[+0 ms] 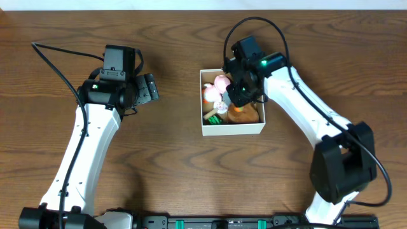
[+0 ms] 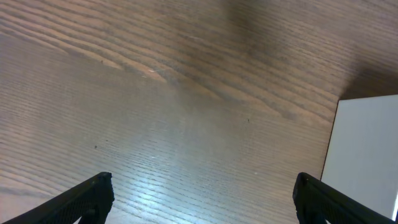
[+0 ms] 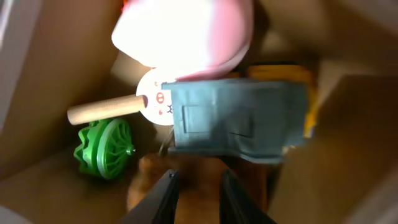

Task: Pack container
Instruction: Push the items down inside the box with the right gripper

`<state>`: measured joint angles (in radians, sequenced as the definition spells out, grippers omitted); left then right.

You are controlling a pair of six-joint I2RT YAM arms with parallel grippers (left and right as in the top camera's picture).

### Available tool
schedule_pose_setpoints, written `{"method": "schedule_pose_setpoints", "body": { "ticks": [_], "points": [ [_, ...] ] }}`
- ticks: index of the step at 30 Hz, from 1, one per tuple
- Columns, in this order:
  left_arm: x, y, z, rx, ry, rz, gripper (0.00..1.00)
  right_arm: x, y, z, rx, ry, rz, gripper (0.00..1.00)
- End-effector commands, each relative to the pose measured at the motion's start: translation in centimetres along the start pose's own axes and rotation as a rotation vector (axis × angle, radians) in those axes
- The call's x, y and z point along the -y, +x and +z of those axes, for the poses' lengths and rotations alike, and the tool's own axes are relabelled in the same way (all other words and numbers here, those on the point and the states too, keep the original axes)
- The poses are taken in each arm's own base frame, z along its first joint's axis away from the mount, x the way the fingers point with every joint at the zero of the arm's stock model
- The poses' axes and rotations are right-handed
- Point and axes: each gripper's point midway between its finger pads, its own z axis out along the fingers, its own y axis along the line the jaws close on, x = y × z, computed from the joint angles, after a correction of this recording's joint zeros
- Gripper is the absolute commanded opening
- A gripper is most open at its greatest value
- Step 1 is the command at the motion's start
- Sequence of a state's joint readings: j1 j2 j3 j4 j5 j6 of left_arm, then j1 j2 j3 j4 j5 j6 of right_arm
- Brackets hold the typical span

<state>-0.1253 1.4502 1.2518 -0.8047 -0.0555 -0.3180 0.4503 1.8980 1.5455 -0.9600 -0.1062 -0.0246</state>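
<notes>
My right gripper hangs low inside the square white-walled cardboard container, right of centre in the overhead frame. Its jaws are slightly apart and clamp nothing I can see, just above an orange-brown lump. Further up the frame lie a grey-blue fabric block, a green ridged plastic wheel and a pink-and-white soft toy. My left gripper is spread wide over the brown wooden table. If I rise crooked, I could snag the fabric block and drag it out, or bump a wall and shift the container.
</notes>
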Motion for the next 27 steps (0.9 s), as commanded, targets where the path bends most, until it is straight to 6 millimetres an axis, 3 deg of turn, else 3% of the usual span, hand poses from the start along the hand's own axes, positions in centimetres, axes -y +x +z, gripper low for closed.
{"method": "schedule_pose_setpoints", "body": {
  "ticks": [1, 7, 20, 27],
  "points": [
    [-0.1, -0.3, -0.3, 0.01, 0.002, -0.012, 0.92, 1.3, -0.7, -2.0, 0.048, 0.045, 0.003, 0.23],
    [-0.1, -0.3, -0.3, 0.01, 0.002, -0.012, 0.92, 1.5, 0.9, -2.1, -0.013, 0.045, 0.017, 0.01],
    [-0.1, -0.2, -0.3, 0.008, 0.001, -0.012, 0.92, 1.6, 4.4, -1.9, -0.152, 0.066, 0.053, 0.01],
    [-0.1, -0.1, -0.1, 0.002, -0.002, -0.012, 0.92, 0.6, 6.3, 1.1, -0.179, 0.035, 0.02, 0.01]
  ]
}}
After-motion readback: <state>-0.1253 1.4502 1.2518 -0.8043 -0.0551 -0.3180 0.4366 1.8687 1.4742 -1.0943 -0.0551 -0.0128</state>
